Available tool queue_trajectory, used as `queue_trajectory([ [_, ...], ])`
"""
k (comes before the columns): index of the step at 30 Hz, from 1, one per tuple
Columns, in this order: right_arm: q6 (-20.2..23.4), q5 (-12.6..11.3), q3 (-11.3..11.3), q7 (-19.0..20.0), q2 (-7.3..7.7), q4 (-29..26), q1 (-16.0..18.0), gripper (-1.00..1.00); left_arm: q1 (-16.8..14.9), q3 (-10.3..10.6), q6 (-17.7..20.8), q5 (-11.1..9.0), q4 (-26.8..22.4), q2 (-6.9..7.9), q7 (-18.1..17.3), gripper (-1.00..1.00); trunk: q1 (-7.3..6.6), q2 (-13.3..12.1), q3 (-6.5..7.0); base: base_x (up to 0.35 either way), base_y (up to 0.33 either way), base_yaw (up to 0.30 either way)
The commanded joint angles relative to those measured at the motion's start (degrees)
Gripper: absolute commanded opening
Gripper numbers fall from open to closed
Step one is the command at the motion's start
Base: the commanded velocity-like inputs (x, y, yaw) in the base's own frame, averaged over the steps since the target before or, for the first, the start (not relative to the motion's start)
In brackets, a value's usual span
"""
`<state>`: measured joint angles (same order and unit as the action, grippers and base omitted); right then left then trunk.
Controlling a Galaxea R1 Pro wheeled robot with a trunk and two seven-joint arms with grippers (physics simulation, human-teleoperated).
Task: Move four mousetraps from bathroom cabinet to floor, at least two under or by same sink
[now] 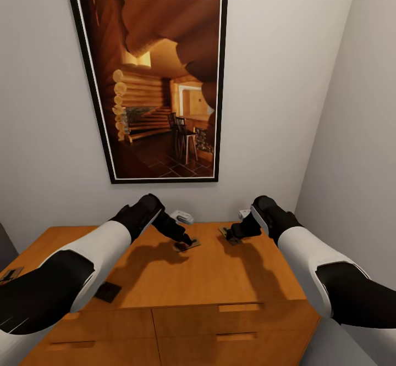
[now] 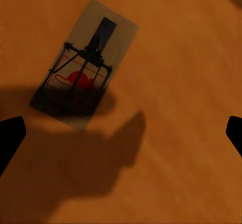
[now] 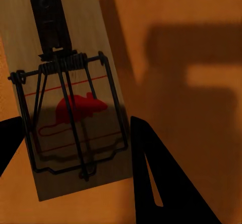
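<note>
A: Status on the grippers?

B: Both arms are over the cabinet point(image 1: 181, 278) top, below the log-cabin picture point(image 1: 157, 83). My right gripper point(image 3: 75, 138) is closed, one finger on each side of a mousetrap point(image 3: 68, 93) near the cabinet's back edge; it's clamped. My left gripper point(image 2: 121, 133) is wide open above bare wood, with a second mousetrap point(image 2: 85, 65) just beyond it, off-centre.

A: The other traps?

B: One dark flat one point(image 1: 108, 290) near the cabinet's front edge, by my left forearm. Another point(image 1: 10, 274) at the cabinet's far left edge.

A: Risks?

B: The board is thin and flat, so the right fingers may skid over it or catch the wire bar. If the left closes where it is, it grabs nothing; it needs shifting over its trap first.
</note>
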<state>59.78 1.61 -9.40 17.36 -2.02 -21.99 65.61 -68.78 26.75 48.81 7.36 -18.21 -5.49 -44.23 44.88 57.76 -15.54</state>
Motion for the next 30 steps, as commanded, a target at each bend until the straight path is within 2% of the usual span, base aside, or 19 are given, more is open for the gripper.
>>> queue_trajectory([
  [1, 0.22, 0.03, -0.34, 0.02, 0.05, -0.06, 0.05, -1.00, -0.04, -0.01, -0.17, 0.65, -0.07, 0.04, -0.51, 1.00, 0.01, 0.06, -0.08, 0.000, 0.000, 0.000],
  [9, 0.22, 0.06, -0.36, 0.09, 0.10, -0.07, 0.05, -1.00, -0.04, -0.10, -2.12, 1.92, -0.14, 0.97, -0.56, 1.00, 0.01, 0.06, -0.08, 0.000, 0.000, 0.000],
  [20, 0.22, 0.06, -0.41, 0.10, -0.09, -0.07, 0.05, -1.00, -0.04, 0.02, -1.80, 2.46, -0.33, 1.13, -0.67, 1.00, 0.01, 0.06, -0.08, 0.000, 0.004, 0.000],
  [30, 0.22, 0.06, -0.45, 0.13, -0.04, -0.07, 0.05, -1.00, -0.04, 0.14, -2.06, 2.48, -0.32, 1.02, -0.54, 1.00, 0.01, 0.06, -0.08, 0.063, 0.145, 0.000],
])
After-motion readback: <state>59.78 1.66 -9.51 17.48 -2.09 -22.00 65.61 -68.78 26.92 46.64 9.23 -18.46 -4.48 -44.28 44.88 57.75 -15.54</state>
